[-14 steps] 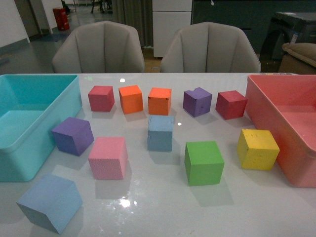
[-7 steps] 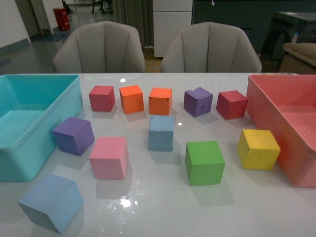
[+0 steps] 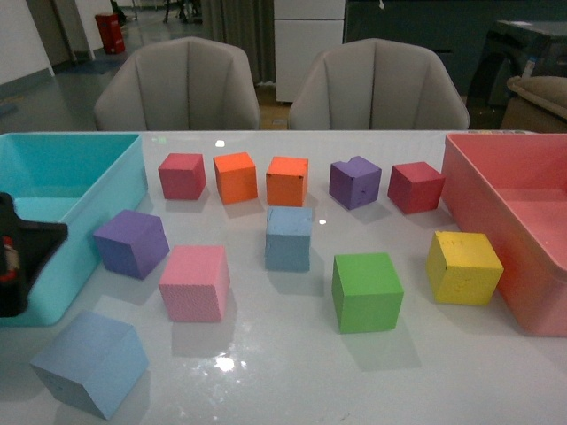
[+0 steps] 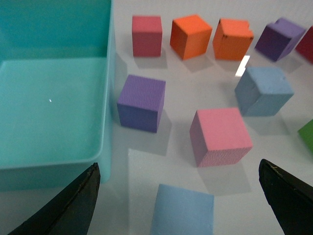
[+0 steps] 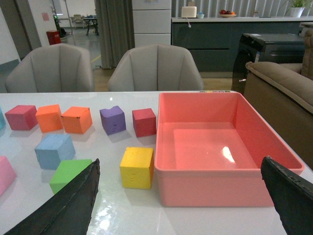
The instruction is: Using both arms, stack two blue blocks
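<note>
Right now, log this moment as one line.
left jaws open, aimed at near blue block | right jaws open, empty | far blue block untouched | unstacked

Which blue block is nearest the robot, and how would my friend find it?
Find the big teal bin on the robot's left. Just off its near corner, closer to the robot than the pink block, sits the blue block. It is turned cornerwise at the very front, while the other blue block stands squarely in the middle of the cubes.
</note>
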### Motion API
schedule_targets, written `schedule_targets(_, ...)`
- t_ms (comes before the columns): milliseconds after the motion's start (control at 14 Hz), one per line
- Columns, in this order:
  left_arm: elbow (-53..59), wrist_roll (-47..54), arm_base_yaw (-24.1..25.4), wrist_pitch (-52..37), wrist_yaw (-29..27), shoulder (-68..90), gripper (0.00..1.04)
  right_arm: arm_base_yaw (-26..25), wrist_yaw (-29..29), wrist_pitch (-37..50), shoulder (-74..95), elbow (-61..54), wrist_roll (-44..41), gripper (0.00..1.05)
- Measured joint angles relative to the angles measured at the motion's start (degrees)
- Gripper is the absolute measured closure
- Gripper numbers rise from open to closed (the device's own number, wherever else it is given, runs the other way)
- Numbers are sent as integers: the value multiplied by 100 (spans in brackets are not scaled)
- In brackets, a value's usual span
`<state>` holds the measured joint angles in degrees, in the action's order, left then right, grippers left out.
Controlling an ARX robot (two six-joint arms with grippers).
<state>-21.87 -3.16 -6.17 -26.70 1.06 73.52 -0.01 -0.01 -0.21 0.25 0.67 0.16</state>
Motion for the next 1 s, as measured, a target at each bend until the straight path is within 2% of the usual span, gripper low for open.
schedule_targets(286,-201,0,-103,-146,190,1528,7,0,0,0,0,0,0,6)
schedule_targets(500,-376,63,-144,-424,179,1993,7,0,0,0,0,0,0,6)
schedule_targets(786,-422,166,39,-468,42,2312,7,0,0,0,0,0,0,6)
schedule_targets(1000,-402,168,-28,-468,238,2271,7,0,-2,0,0,0,0,6)
